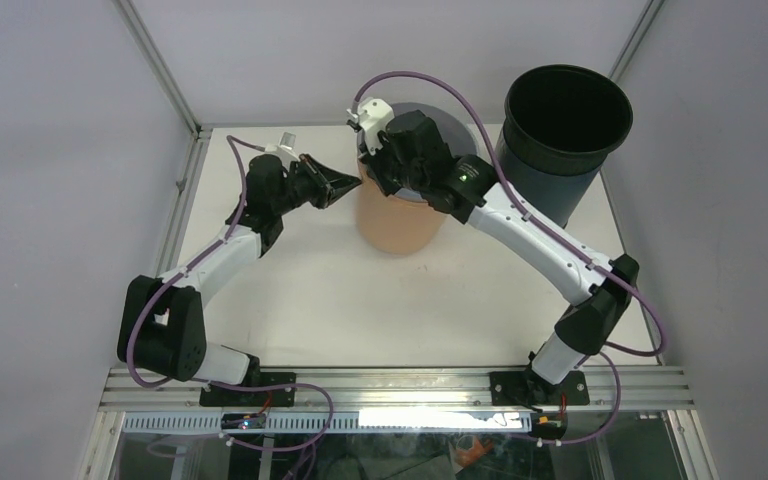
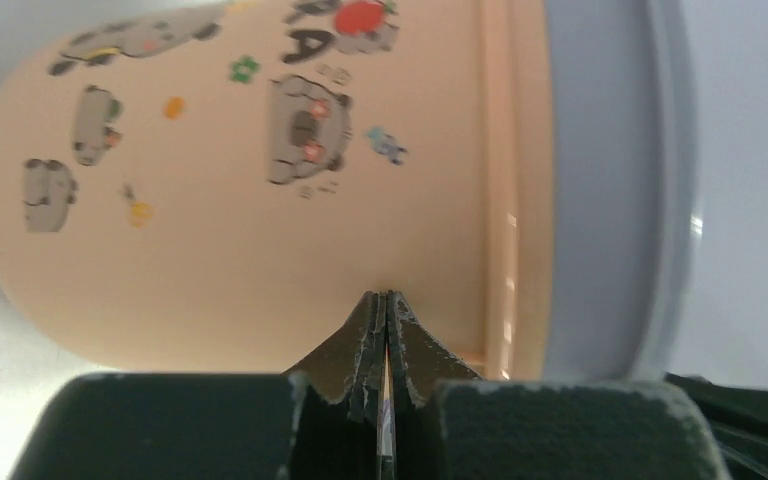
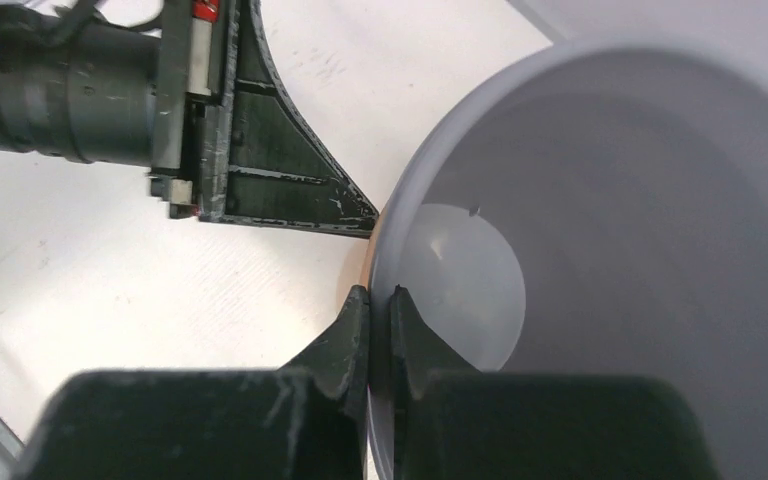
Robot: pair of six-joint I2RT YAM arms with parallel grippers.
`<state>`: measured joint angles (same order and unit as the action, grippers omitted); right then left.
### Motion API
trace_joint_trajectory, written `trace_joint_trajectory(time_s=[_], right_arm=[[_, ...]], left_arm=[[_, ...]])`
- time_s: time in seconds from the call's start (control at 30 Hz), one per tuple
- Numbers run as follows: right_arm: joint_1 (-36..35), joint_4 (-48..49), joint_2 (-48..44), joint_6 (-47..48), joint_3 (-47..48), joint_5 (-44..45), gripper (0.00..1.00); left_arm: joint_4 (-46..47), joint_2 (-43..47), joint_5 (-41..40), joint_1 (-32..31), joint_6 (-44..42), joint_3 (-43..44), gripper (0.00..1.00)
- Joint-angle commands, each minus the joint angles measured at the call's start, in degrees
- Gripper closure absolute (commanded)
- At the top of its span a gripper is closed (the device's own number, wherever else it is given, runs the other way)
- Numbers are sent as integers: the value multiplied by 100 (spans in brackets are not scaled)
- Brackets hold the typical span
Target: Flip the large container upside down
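Peach container (image 1: 395,228) stands upright, mouth up, at centre-back of the table (image 1: 310,300); inside I see only bare grey wall and floor. Right gripper (image 3: 380,300) pinches the rim on its left side, one finger inside and one outside. Left gripper (image 2: 387,300), jaws pressed together, touches its tips to the outer wall near that rim. Black bucket (image 1: 560,130) stands just beside it to the right, its interior too dark to read.

Table (image 1: 340,310), white top: two vessels standing on it.
Peach container (image 1: 395,225), upright, directly at the left gripper (image 2: 385,300) tip; black bucket (image 1: 560,130), upright, beyond the container from that gripper.
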<state>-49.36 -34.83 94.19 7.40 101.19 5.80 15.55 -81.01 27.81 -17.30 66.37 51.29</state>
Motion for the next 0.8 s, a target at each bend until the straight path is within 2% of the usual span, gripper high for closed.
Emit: trace_joint_trajectory(time_s=[0.0, 0.1, 0.2, 0.37, 0.63, 0.77], right_arm=[[-346, 995, -659, 402, 647, 31, 100], [-420, 1075, -746, 657, 650, 26, 100], [-470, 757, -565, 850, 945, 257, 100], [-522, 714, -625, 1191, 827, 547, 100], [-556, 570, -856, 1437, 1406, 482, 100], [-573, 795, -1190, 1411, 1507, 278, 100]], left_arm=[[-421, -56, -193, -46, -105, 240, 98], [-478, -4, -155, -52, -76, 198, 97], [-521, 160, -195, -51, -122, 139, 94], [-1004, 386, -350, -48, -545, 305, 89], [-1783, 591, -621, -30, -1196, 832, 68], [-2102, 711, -714, 51, -1481, 960, 63]])
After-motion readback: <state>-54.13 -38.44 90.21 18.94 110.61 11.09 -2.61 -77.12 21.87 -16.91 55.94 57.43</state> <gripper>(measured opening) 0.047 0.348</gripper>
